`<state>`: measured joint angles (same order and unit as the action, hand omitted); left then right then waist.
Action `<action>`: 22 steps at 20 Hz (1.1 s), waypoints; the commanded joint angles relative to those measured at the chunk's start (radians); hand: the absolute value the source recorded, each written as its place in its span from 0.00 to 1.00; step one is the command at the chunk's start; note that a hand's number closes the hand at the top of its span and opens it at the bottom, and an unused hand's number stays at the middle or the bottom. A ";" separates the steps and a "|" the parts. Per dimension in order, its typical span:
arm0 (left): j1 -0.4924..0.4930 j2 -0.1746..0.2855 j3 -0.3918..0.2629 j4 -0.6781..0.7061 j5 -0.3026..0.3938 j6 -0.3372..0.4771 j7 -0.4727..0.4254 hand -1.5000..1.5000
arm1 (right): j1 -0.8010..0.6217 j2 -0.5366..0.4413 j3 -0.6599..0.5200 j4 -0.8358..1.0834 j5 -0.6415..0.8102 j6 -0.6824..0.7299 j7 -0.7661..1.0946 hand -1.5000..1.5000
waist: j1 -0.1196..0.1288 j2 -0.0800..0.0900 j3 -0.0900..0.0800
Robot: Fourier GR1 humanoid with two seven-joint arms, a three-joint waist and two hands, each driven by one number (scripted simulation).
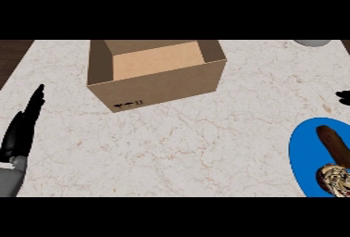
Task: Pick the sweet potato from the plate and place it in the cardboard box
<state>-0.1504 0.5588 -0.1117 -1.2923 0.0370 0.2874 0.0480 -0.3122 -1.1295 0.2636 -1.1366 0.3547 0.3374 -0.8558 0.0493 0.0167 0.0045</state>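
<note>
The sweet potato (334, 142), dark brown and elongated, lies on the blue plate (306, 157) at the right edge of the head view. The cardboard box (157, 69) stands open-topped at the upper middle, with nothing showing inside it. My left hand (21, 127) rests at the far left with straight fingers pointing up, far from both box and plate. A small black part of my right hand (344, 96) shows at the right edge, just above the plate and apart from the sweet potato; most of that hand is out of view.
A knobbly beige and brown item (335, 179) lies on the plate's near part, just below the sweet potato. A grey round object (312, 42) sits at the top right edge. The marble counter (191, 143) spreads between box and plate; its left edge runs along the upper left.
</note>
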 commanded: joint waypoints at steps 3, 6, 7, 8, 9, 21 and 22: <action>-0.027 0.030 0.033 0.032 0.016 -0.049 0.007 0.50 | -0.128 -0.070 0.138 0.019 0.230 0.037 -0.094 0.00 | -0.001 -0.006 -0.004; 0.007 -0.003 0.004 0.012 -0.009 -0.030 -0.003 0.50 | -0.191 -0.028 0.222 0.037 0.348 0.030 -0.045 0.00 | 0.007 -0.006 -0.005; -0.006 -0.006 0.015 0.031 -0.017 -0.011 -0.010 0.50 | -0.181 -0.049 0.252 0.030 0.397 0.014 -0.035 0.00 | -0.002 -0.007 -0.005; 0.027 -0.015 -0.012 -0.040 -0.030 -0.002 0.012 0.50 | -0.212 0.009 0.279 0.082 0.440 0.008 0.013 0.00 | 0.020 -0.006 -0.004; 0.025 -0.054 -0.007 0.013 -0.042 0.032 -0.021 0.50 | -0.232 0.023 0.296 0.069 0.462 0.032 0.019 0.00 | -0.001 -0.007 -0.005; -0.001 -0.051 0.066 0.009 -0.078 -0.006 0.033 0.50 | -0.329 0.231 0.314 0.239 0.695 0.034 0.048 0.00 | -0.039 -0.014 -0.004; 0.034 -0.057 0.068 -0.020 -0.074 -0.019 0.037 0.50 | -0.286 0.200 0.300 0.175 0.698 0.046 0.059 0.00 | -0.044 -0.017 -0.005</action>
<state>-0.1196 0.5310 -0.0463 -1.2998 -0.0121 0.2619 0.0625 -0.6013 -0.9530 0.5788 -0.9556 0.9971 0.3400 -0.7816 0.0150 0.0024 0.0002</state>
